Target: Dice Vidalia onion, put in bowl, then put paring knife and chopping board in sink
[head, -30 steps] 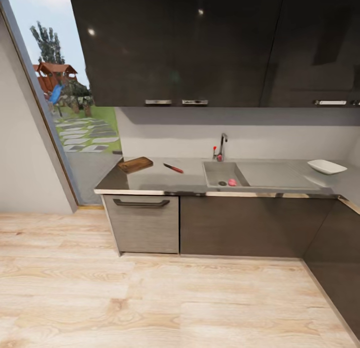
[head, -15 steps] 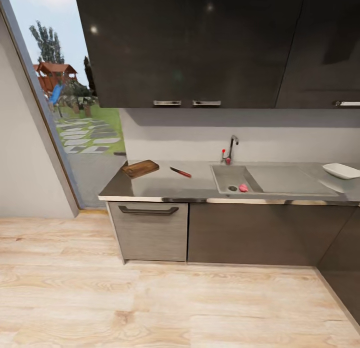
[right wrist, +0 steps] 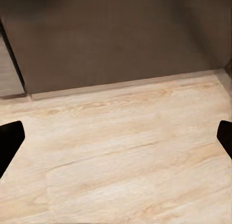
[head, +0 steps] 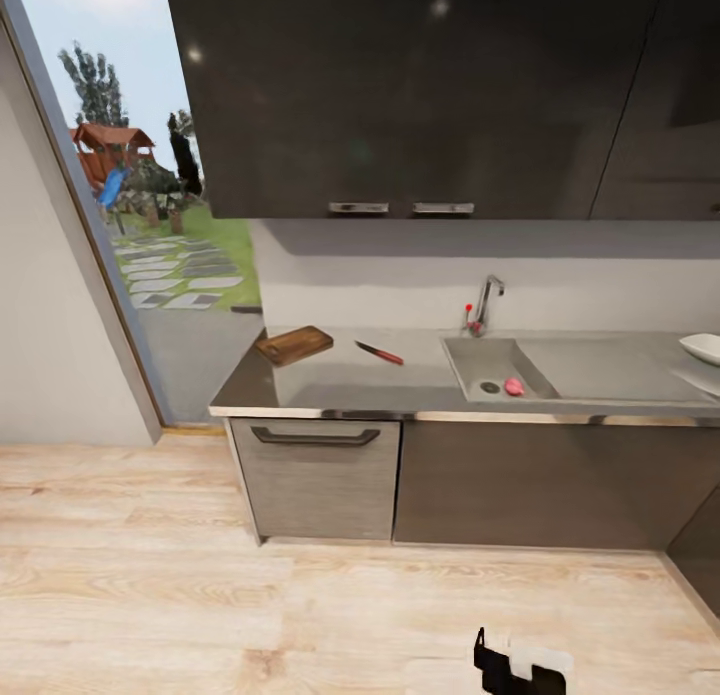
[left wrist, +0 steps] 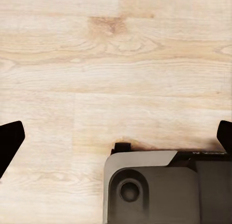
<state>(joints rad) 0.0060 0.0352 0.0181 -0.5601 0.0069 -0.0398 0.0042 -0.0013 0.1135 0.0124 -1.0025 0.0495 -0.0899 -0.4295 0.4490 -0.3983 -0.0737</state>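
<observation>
The pinkish Vidalia onion (head: 514, 386) lies in the steel sink (head: 478, 354), beside the dark drain and below the chrome tap (head: 487, 301). On the grey countertop (head: 330, 385), the brown chopping board (head: 293, 344) sits at the left end. The red-handled paring knife (head: 379, 353) lies between board and sink. The white bowl (head: 703, 348) is cut off by the picture's right edge. My left gripper (left wrist: 116, 139) is open over the wood floor, above my dark base (left wrist: 159, 185). My right gripper (right wrist: 116, 139) is open too, facing the floor and dark cabinet fronts (right wrist: 121, 40).
Dark wall cabinets (head: 420, 95) hang over the worktop. A drawer front with a handle (head: 315, 436) sits under the board. A tall window (head: 150, 225) onto a garden is at the left. Light wood floor (head: 200, 595) stretches before the cabinets. A black and white robot part (head: 520, 667) shows low down.
The whole head view has shifted: counter, sink and board have slid right and slightly down, so the camera moved. The things themselves lie as before. A robot part has appeared at the picture's bottom.
</observation>
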